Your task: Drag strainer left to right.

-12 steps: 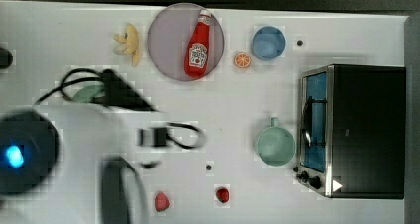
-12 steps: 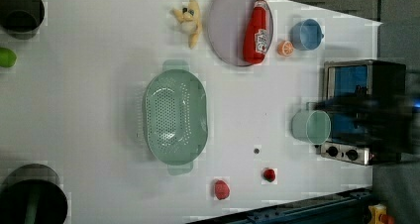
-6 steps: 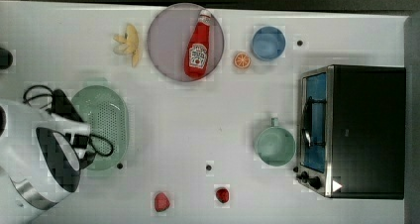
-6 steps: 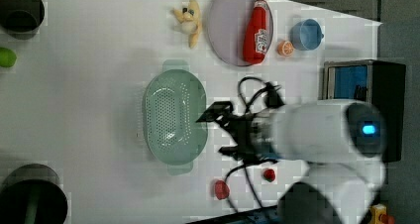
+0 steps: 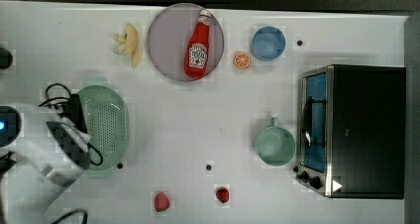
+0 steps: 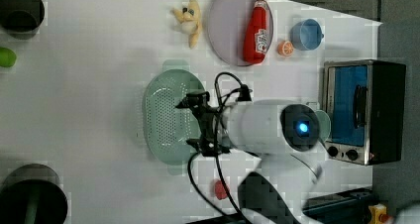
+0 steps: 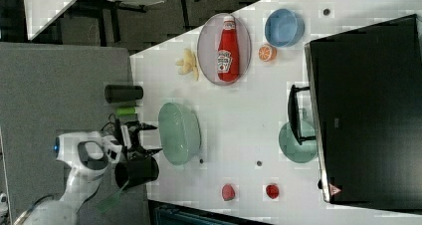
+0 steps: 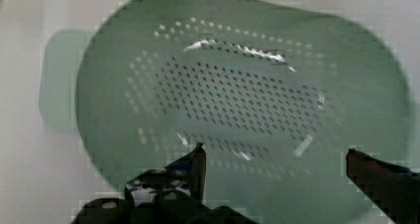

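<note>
The strainer (image 5: 104, 127) lies at the top view's left on the white table (image 5: 198, 130), open side up, its long axis running up and down in the top view, with the small tab handles at the two rounded ends; in the left view it (image 6: 166, 116) stands the same way, one tab toward the plate, the other toward the near edge. The gripper (image 6: 190, 122) hangs over the strainer's rim in the left view, fingers spread wide, one black fingertip (image 8: 198, 157) over the perforated floor in the wrist view and nothing pinched between them. In the right view the gripper (image 7: 149, 138) sits just beside the strainer (image 7: 179, 133), on the side away from the oven. The arm (image 5: 39, 144) covers the strainer's edge at the top view's left. Around the table: a grey plate (image 5: 166, 45) with a ketchup bottle (image 5: 199, 44) on it, a banana toy (image 5: 126, 44) beside it, an orange slice (image 5: 242, 60), a blue bowl (image 5: 268, 42), a mint mug (image 5: 275, 144) just beside a toaster oven (image 5: 356, 130), two small red pieces (image 5: 162, 201) near the lower edge. The right view shows grey floor (image 7: 59, 85) past the table and dark cylinders (image 7: 123, 93) at its end.
</note>
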Controlling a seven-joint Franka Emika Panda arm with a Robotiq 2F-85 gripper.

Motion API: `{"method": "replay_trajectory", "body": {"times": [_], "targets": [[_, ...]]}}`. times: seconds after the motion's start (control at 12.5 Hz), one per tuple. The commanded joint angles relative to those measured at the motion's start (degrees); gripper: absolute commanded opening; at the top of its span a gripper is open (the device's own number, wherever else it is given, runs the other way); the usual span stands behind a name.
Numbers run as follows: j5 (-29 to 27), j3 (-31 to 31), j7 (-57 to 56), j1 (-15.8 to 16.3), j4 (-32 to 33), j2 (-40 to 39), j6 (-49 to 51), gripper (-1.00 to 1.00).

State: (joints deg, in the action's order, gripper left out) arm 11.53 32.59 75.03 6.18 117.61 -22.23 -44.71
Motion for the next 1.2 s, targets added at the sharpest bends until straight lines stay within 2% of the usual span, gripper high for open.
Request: {"method": "replay_trajectory", "body": {"times": [0.08, 0.56, 1.2], "targets": [[2.73, -1.39, 8.89, -0.68, 0.58, -5.06, -4.39, 1.0], [5.07, -5.98, 8.86, -0.17, 0.78, -10.17, -7.93, 1.0], [5.82, -10.13, 8.72, -0.85, 3.09, -9.13, -9.56, 1.0]]}}
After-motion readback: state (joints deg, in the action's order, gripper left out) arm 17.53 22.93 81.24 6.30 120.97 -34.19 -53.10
